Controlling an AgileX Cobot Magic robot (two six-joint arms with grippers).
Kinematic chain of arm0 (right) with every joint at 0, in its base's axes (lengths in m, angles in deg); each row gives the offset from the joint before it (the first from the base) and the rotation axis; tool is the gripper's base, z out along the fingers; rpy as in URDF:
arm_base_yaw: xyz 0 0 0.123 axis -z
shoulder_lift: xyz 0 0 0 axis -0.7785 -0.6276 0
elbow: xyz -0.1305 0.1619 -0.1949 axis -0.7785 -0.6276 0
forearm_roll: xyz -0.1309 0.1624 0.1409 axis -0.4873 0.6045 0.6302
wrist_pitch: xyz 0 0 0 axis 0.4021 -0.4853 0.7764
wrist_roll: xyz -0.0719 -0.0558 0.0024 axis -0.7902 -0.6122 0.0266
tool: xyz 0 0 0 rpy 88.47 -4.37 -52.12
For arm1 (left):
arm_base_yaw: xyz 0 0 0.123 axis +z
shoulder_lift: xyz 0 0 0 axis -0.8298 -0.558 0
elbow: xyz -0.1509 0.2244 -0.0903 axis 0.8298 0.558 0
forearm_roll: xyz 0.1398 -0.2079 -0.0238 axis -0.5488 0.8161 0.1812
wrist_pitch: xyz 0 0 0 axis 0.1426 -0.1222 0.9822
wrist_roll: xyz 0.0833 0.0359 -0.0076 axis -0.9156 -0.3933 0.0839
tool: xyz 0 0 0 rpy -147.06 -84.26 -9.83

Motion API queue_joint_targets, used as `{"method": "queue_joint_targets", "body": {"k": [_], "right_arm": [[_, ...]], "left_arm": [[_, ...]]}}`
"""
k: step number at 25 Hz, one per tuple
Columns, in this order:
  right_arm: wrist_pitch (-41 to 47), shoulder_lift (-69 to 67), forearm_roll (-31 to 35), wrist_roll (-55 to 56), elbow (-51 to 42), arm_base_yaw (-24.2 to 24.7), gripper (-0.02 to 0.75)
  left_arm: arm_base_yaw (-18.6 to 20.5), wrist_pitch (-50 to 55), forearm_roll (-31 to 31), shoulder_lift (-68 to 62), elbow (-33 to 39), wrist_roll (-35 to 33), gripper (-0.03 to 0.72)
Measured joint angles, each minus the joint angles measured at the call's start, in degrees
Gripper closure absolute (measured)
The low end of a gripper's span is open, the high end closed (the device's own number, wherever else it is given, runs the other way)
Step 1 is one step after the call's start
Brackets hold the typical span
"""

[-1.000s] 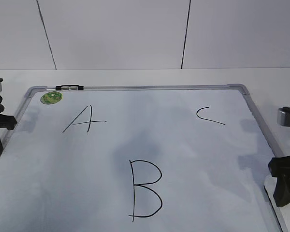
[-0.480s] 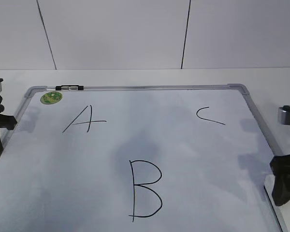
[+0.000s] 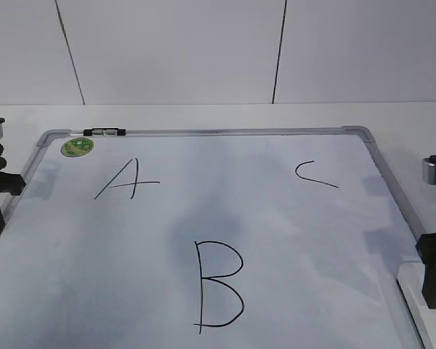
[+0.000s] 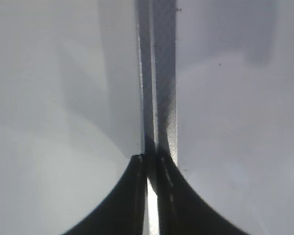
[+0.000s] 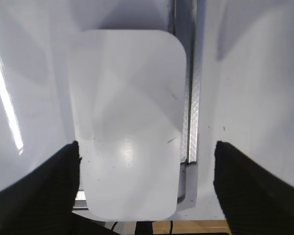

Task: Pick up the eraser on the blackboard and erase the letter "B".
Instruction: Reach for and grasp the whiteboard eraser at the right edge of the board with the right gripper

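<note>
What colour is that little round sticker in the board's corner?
Green, with a pale pattern; the sticker shows best in the exterior view.

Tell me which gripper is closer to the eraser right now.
Right. The right gripper hangs directly over the eraser, jaws open on both sides. The left gripper sits shut at the board's opposite edge.

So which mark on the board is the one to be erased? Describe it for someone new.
On the whiteboard, look at the near middle. The letter "B" sits there, below the slanted "A" and small "C". It is the largest, lowest letter.
</note>
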Motion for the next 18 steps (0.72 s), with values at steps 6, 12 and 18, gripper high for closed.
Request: {"method": "queue_joint_targets", "body": {"k": [6, 12, 18], "right_arm": [[-0.58, -0.1, 0.93, 0.0, 0.0, 0.0, 0.066], [-1.07, -0.1, 0.83, 0.16, 0.0, 0.0, 0.066], [-1.86, -0.1, 0.45, 0.16, 0.0, 0.0, 0.066]], "left_arm": [[0.0, 0.0, 0.0, 0.0, 0.0, 0.0, 0.67], [0.0, 0.0, 0.0, 0.0, 0.0, 0.0, 0.67], [0.0, 0.0, 0.0, 0.0, 0.0, 0.0, 0.67]]}}
